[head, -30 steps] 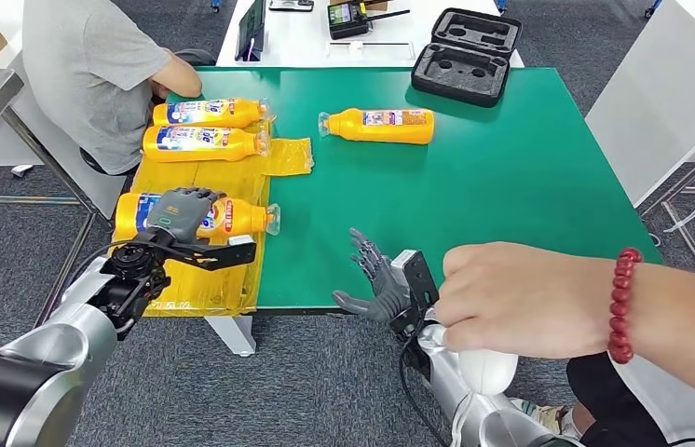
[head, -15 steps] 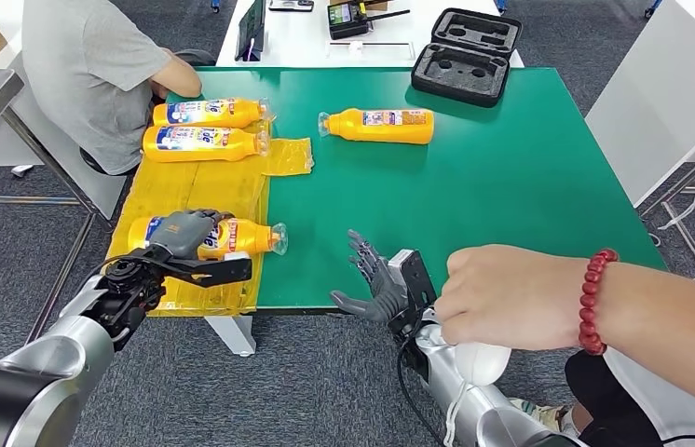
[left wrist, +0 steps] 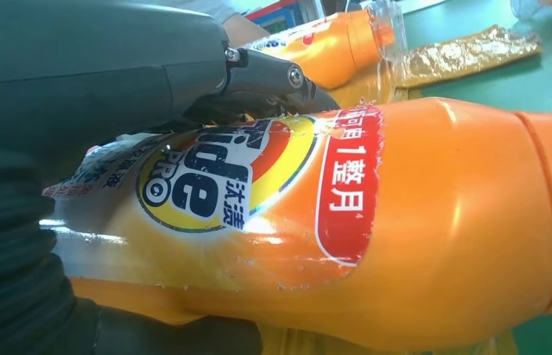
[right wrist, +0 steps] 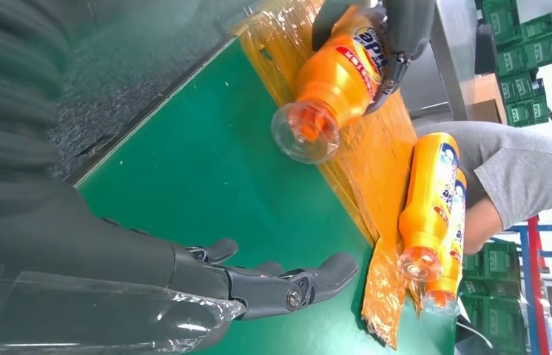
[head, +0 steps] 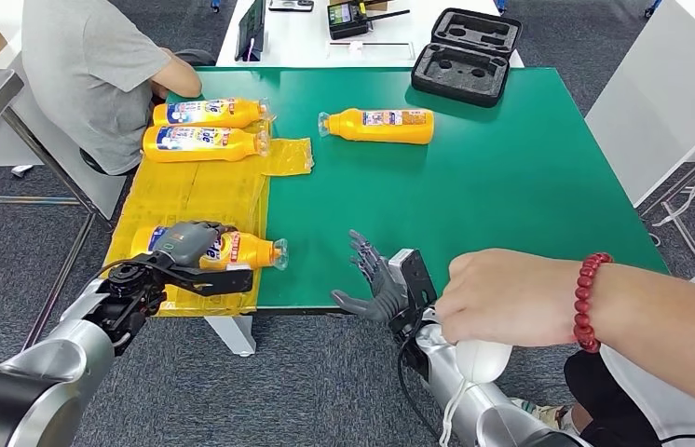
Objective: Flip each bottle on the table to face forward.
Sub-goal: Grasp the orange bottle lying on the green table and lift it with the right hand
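My left hand [head: 187,244] grips an orange detergent bottle [head: 243,250] lying on the yellow sheet [head: 197,192] near the table's front left edge; its label [left wrist: 229,185] faces the wrist camera and its clear cap [right wrist: 304,132] points right. Two more orange bottles [head: 204,113] [head: 202,142] lie side by side at the back left. Another bottle [head: 381,124] lies on the green table [head: 511,177] further back, cap to the left. My right hand [head: 376,279] hovers open at the table's front edge, fingers [right wrist: 288,285] spread.
A person's hand [head: 502,298] with a red bead bracelet [head: 586,303] is above my right forearm. A seated person in grey [head: 92,65] is at the back left corner. A black foam case [head: 468,56] stands at the table's far edge.
My left hand has drawn the held bottle nearer to the front edge and slightly right. The right hand has stayed put; the person's arm shifted a little left.
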You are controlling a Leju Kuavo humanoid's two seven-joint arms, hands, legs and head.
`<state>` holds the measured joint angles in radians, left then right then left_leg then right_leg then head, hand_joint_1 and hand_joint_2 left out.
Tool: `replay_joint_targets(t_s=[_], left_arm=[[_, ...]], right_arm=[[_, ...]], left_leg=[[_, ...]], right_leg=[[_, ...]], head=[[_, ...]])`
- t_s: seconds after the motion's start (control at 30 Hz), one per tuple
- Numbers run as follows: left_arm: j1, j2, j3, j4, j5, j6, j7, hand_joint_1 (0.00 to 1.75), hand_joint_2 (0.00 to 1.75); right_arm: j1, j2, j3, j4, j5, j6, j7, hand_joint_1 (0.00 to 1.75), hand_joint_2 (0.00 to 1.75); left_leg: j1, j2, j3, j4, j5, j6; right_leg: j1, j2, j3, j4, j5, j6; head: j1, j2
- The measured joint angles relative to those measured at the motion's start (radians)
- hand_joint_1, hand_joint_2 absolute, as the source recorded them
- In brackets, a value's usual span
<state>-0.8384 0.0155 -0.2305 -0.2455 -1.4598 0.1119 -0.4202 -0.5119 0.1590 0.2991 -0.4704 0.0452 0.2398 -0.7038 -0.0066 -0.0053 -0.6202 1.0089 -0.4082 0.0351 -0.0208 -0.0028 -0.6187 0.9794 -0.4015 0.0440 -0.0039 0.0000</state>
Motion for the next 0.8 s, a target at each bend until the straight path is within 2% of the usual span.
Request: replay_joint_targets(t_s=[0.1, 0.3, 0.4, 0.47, 0.5, 0.53, 0.6, 0.63, 0.67, 0.8], left_arm=[[0.001, 0.0, -0.001, 0.001, -0.015, -0.006, 0.006, 1.75, 0.0], [0.001, 0.0, -0.014, 0.002, -0.057, 0.0, 0.018, 1.72, 0.0], [0.001, 0.0, -0.023, 0.002, -0.07, 0.005, 0.023, 1.47, 0.0], [0.001, 0.0, -0.031, 0.002, -0.075, 0.012, 0.026, 1.4, 0.0], [0.001, 0.0, -0.034, 0.002, -0.079, 0.016, 0.027, 1.21, 0.0], [0.001, 0.0, -0.036, 0.002, -0.082, 0.019, 0.028, 0.93, 0.0], [0.001, 0.0, -0.041, 0.002, -0.087, 0.024, 0.029, 0.24, 0.0], [0.0, 0.0, -0.044, 0.002, -0.09, 0.028, 0.03, 0.07, 0.0], [0.0, 0.0, -0.047, 0.002, -0.094, 0.035, 0.03, 0.0, 0.0], [-0.003, 0.0, -0.089, 0.002, -0.103, 0.076, 0.027, 0.0, 0.0]], right_arm=[[-0.001, 0.0, 0.0, 0.003, -0.003, -0.002, 0.0, 0.0, 1.75], [-0.002, -0.001, 0.0, 0.009, -0.004, -0.011, 0.0, 0.0, 1.75], [-0.003, -0.001, 0.0, 0.012, -0.004, -0.013, 0.0, 0.0, 1.75], [-0.003, -0.001, 0.0, 0.014, -0.004, -0.015, 0.0, 0.0, 1.75], [-0.004, -0.001, 0.0, 0.014, -0.004, -0.016, 0.0, 0.0, 1.75], [-0.005, -0.001, 0.0, 0.015, -0.004, -0.017, 0.0, 0.0, 1.75], [-0.007, -0.001, 0.0, 0.016, -0.004, -0.019, 0.0, 0.0, 1.75], [-0.008, -0.001, 0.0, 0.016, -0.004, -0.019, 0.0, 0.0, 1.75], [-0.008, -0.001, 0.0, 0.017, -0.004, -0.019, 0.0, 0.0, 1.75], [-0.012, -0.001, 0.0, 0.02, -0.004, -0.02, 0.0, 0.0, 1.75]], left_leg=[[0.0, 0.0, 0.0, 0.0, 0.0, 0.0], [0.0, 0.0, 0.0, 0.0, 0.0, 0.0], [0.0, 0.0, 0.0, 0.0, 0.0, 0.0], [0.0, 0.0, 0.0, 0.0, 0.0, 0.0], [0.0, 0.0, 0.0, 0.0, 0.0, 0.0], [0.0, 0.0, 0.0, 0.0, 0.0, 0.0], [0.0, 0.0, 0.0, 0.0, 0.0, 0.0], [0.0, 0.0, 0.0, 0.0, 0.0, 0.0], [0.0, 0.0, 0.0, 0.0, 0.0, 0.0], [0.0, 0.0, 0.0, 0.0, 0.0, 0.0]], right_leg=[[0.0, 0.0, 0.0, 0.0, 0.0, 0.0], [0.0, 0.0, 0.0, 0.0, 0.0, 0.0], [0.0, 0.0, 0.0, 0.0, 0.0, 0.0], [0.0, 0.0, 0.0, 0.0, 0.0, 0.0], [0.0, 0.0, 0.0, 0.0, 0.0, 0.0], [0.0, 0.0, 0.0, 0.0, 0.0, 0.0], [0.0, 0.0, 0.0, 0.0, 0.0, 0.0], [0.0, 0.0, 0.0, 0.0, 0.0, 0.0], [0.0, 0.0, 0.0, 0.0, 0.0, 0.0], [0.0, 0.0, 0.0, 0.0, 0.0, 0.0]], head=[[0.0, 0.0], [0.0, 0.0], [0.0, 0.0], [0.0, 0.0], [0.0, 0.0], [0.0, 0.0], [0.0, 0.0], [0.0, 0.0], [0.0, 0.0], [0.0, 0.0]])
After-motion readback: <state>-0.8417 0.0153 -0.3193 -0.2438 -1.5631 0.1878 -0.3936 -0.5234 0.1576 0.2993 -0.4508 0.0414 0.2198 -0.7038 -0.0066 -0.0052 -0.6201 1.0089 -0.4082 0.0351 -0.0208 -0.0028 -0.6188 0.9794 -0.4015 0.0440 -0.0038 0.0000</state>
